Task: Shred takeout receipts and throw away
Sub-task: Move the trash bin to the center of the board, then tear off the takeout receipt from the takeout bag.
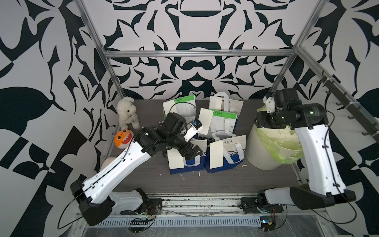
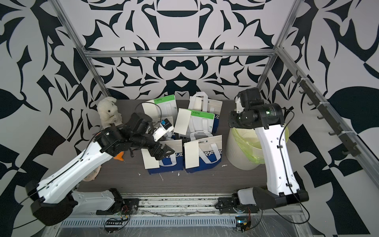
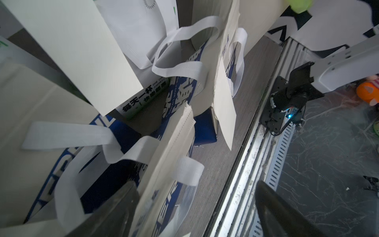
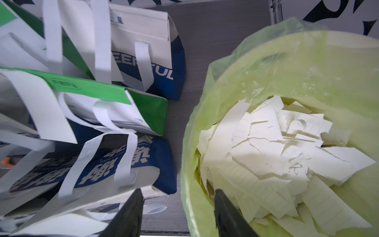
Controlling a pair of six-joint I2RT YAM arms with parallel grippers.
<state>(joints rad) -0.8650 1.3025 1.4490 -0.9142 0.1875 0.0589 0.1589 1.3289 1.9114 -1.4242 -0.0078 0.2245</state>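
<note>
- Cream, blank receipts (image 1: 216, 155) flat against bags (image 1: 229, 164).
- Torn pieces (image 4: 266, 153) heaped in green-lined bin (image 4: 307, 61).
- Left claw (image 3: 195, 184) spread wide among the bags; right claw (image 4: 178, 191) parted, empty.

Bags (image 1: 235, 162) were clustered centrally, receipts (image 1: 215, 155) laid against them; the bin (image 1: 258, 151) was set to their right, plush toys (image 1: 127, 112) to their left, torn pieces (image 4: 266, 153) heaped inside the bin.

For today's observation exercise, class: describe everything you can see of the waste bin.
The waste bin is a round, cream-white, plastic-looking tub, lined with a translucent yellow-green bag folded over its rim. It stands on the dark table beside the takeout bags, partly filled with torn receipt pieces.
</note>
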